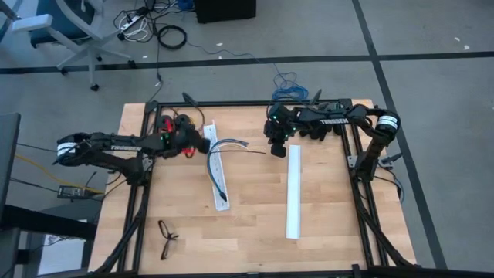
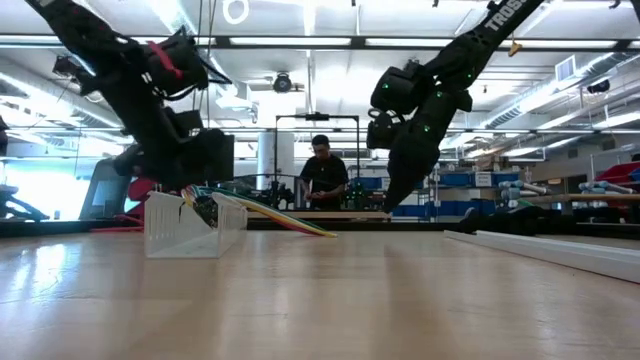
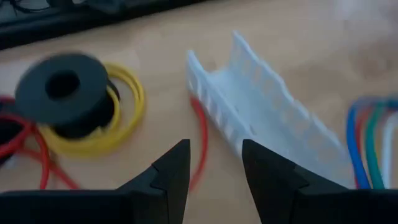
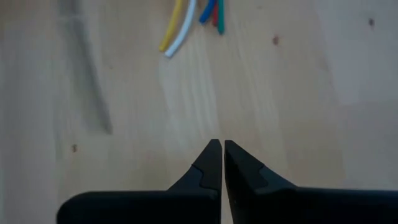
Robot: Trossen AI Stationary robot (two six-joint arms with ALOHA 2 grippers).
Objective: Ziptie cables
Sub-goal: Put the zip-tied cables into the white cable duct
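The cables (image 1: 221, 147), thin blue, yellow, white and green wires, arc over the left white slotted rail (image 1: 218, 171) and run along it; their loose ends (image 4: 193, 18) lie on the table. A thin dark strip, the ziptie (image 1: 252, 151), is around the cables with its tail sticking out above the table and shows as a blurred grey streak (image 4: 87, 81) in the right wrist view. My left gripper (image 3: 214, 146) stands open over the rail's far end (image 3: 261, 112), nothing between its fingers. My right gripper (image 4: 219, 143) hangs shut above bare wood just right of the ziptie, holding nothing that I can see.
A black spool (image 3: 62, 87) with coiled yellow and red wire (image 3: 121, 115) lies by the left gripper. A second white rail (image 1: 294, 189) lies right of centre. Glasses (image 1: 167, 238) rest near the front left edge. A person (image 2: 322, 175) stands beyond the table.
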